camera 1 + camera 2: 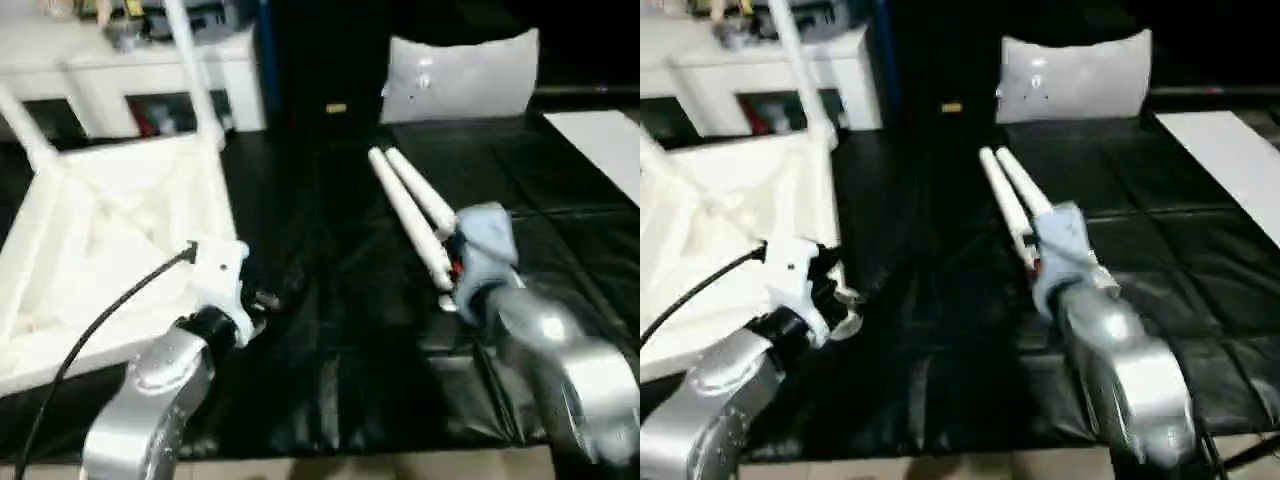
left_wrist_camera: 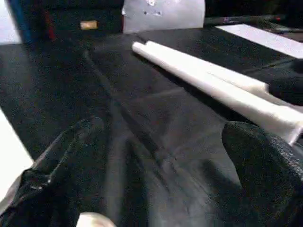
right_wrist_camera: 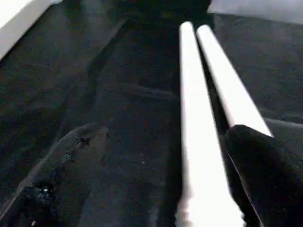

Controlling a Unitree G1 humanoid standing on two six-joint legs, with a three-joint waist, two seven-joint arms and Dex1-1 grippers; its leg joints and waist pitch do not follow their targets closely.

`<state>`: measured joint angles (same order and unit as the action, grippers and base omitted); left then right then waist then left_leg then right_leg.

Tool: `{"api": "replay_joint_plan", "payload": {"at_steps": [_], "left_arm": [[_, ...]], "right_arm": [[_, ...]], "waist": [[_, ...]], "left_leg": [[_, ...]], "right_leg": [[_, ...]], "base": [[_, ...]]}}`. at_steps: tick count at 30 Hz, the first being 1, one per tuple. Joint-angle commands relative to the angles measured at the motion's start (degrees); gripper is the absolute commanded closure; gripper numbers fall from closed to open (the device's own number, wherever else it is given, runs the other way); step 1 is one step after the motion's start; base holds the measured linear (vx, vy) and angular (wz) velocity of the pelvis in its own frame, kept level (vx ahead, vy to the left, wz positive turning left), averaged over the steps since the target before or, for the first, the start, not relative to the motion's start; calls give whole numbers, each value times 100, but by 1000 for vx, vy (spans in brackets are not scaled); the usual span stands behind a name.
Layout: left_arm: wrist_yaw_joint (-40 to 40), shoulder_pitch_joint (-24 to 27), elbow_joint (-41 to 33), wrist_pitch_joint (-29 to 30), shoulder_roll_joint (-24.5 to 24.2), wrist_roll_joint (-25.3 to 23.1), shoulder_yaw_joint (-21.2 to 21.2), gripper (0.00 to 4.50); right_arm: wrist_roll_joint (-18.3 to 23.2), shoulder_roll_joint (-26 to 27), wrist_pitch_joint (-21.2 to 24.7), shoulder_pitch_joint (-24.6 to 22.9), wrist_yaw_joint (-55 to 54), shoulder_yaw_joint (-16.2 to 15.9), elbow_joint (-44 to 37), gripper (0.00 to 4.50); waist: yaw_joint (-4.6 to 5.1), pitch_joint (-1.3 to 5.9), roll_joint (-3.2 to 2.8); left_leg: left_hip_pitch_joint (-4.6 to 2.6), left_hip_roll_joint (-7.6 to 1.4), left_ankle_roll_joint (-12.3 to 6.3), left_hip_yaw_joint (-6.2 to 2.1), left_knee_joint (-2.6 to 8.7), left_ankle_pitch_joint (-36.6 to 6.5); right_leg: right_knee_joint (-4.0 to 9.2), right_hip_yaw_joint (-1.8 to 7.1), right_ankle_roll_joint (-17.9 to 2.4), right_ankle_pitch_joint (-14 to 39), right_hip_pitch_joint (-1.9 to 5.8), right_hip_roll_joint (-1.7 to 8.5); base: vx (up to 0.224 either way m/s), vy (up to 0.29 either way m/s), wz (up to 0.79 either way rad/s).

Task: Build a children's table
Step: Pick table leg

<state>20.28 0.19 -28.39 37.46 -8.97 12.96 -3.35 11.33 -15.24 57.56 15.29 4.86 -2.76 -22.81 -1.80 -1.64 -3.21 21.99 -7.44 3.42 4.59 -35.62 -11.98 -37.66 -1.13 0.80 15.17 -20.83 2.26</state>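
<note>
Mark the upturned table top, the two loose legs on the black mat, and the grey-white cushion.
Table top [image 1: 110, 215]: left eye view, inner underside.
Loose legs [image 1: 405, 205]: left eye view, mid-shaft of the pair.
Cushion [image 1: 1075, 75]: right eye view, front face.

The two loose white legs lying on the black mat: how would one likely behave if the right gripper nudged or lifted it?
The two loose legs are round and tapered, so a sideways nudge would probably roll one in an arc. They look like smooth plastic, so possibly slippery between the right gripper fingers. Long and straight, likely stiff, but apt to tilt if gripped near an end.
</note>
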Motion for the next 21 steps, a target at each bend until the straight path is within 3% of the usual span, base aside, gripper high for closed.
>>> {"api": "replay_joint_plan", "payload": {"at_steps": [1, 2, 3, 4, 5, 6, 7, 8, 9, 11, 12, 14, 16, 17, 20, 21], "left_arm": [[293, -51, -147, 196, -245, 169, -26, 6], [679, -174, -213, 484, -601, 349, -88, 6], [679, -174, -213, 484, -601, 349, -88, 6], [846, -226, -238, 579, -760, 414, -120, 6], [1035, -264, -309, 729, -948, 524, -144, 6], [1035, -264, -309, 729, -948, 524, -144, 6], [1284, -321, -442, 965, -1201, 741, -131, 6], [1366, -344, -503, 1067, -1292, 855, -102, 6], [1366, -344, -503, 1067, -1292, 855, -102, 6], [1405, -370, -540, 1164, -1343, 944, -67, 6], [1405, -370, -540, 1164, -1343, 944, -67, 6], [1547, -429, -643, 1337, -1597, 1016, -100, 6], [1623, -474, -717, 1547, -1788, 1109, -107, 6], [1632, -476, -725, 1564, -1802, 1120, -108, 6], [1671, -491, -755, 1634, -1865, 1183, -117, 6], [1686, -505, -754, 1667, -1895, 1228, -122, 6]], "right_arm": [[-19, -60, 177, 278, 88, 24, 446, 0], [-1, -192, 65, 826, 298, 18, 1279, 0], [-1, -192, 65, 826, 298, 18, 1279, 0], [6, -224, -34, 1055, 414, 0, 1656, 0], [-100, -270, -288, 1344, 518, -78, 2190, 0], [-100, -270, -288, 1344, 518, -78, 2190, 0], [-234, -263, -647, 1815, 622, -102, 3072, 0], [-264, -237, -772, 2022, 646, -75, 3455, 0], [-264, -237, -772, 2022, 646, -75, 3455, 0], [-275, -200, -901, 2194, 634, -20, 3774, 0], [-275, -200, -901, 2194, 634, -20, 3774, 0], [-331, -180, -1320, 2772, 661, 65, 4960, 0], [-516, -274, -1789, 3358, 801, -29, 6262, 0], [-536, -286, -1815, 3402, 824, -46, 6367, 0], [-633, -323, -1895, 3555, 990, -143, 6811, 0], [-689, -334, -1953, 3635, 1012, -160, 7092, 0]], "waist": [[26, 247, -38], [31, 223, -61], [57, 188, -29], [29, 141, -46], [49, 124, -14], [63, 115, -3], [28, 113, -7], [36, 133, 10], [37, 129, 16], [13, 138, 11], [13, 130, 26], [12, 160, 49], [11, 178, 54], [20, 176, 45], [-25, 210, 33], [-29, 227, 65]], "left_leg": [[-49, -360, 373, -78, 409, -93], [-116, -355, 500, -74, 450, -635], [-107, -341, 568, -50, 493, -1120], [-148, -364, 530, 3, 508, -1497], [-149, -355, 502, 20, 510, -1680], [-138, -333, 482, 24, 514, -1845], [-159, -349, 398, 69, 507, -1916], [-154, -336, 364, 86, 486, -1882], [-105, -346, 337, 119, 498, -1764], [-117, -370, 283, 160, 497, -1614], [-85, -373, 245, 182, 502, -1543], [-95, -374, 237, 195, 487, -1484], [-58, -377, 216, 215, 446, -1293], [-68, -368, 205, 222, 438, -1267], [-31, -383, 74, 275, 425, -789], [-21, -388, 27, 303, 410, -608]], "right_leg": [[394, 178, -669, -1476, 359, 407], [415, 176, -860, -848, 286, 396], [450, 185, -966, -189, 261, 383], [537, 228, -988, 356, 189, 414], [547, 235, -1040, 667, 171, 436], [558, 236, -1072, 1027, 165, 456], [630, 261, -1032, 1412, 127, 485], [611, 253, -1125, 1577, 96, 512], [617, 239, -1142, 1562, 113, 504], [605, 236, -1166, 1340, 81, 488], [608, 243, -1134, 1282, 103, 483], [587, 237, -1177, 1213, 81, 485], [545, 214, -1347, 962, 84, 497], [535, 211, -1402, 888, 70, 483], [473, 198, -1511, 80, 129, 452], [456, 195, -1526, -281, 149, 442]], "base": [[0, 0, 0], [-64, 54, -5], [-64, 54, -5], [-83, 52, -1], [-80, 41, 1], [-80, 41, 1], [-73, 23, 0], [-65, 12, 0], [-65, 12, 0], [0, 0, 0], [0, 0, 0], [0, 0, 0], [0, 0, 0], [0, 0, 0], [0, 0, 0], [0, 0, 0]]}}
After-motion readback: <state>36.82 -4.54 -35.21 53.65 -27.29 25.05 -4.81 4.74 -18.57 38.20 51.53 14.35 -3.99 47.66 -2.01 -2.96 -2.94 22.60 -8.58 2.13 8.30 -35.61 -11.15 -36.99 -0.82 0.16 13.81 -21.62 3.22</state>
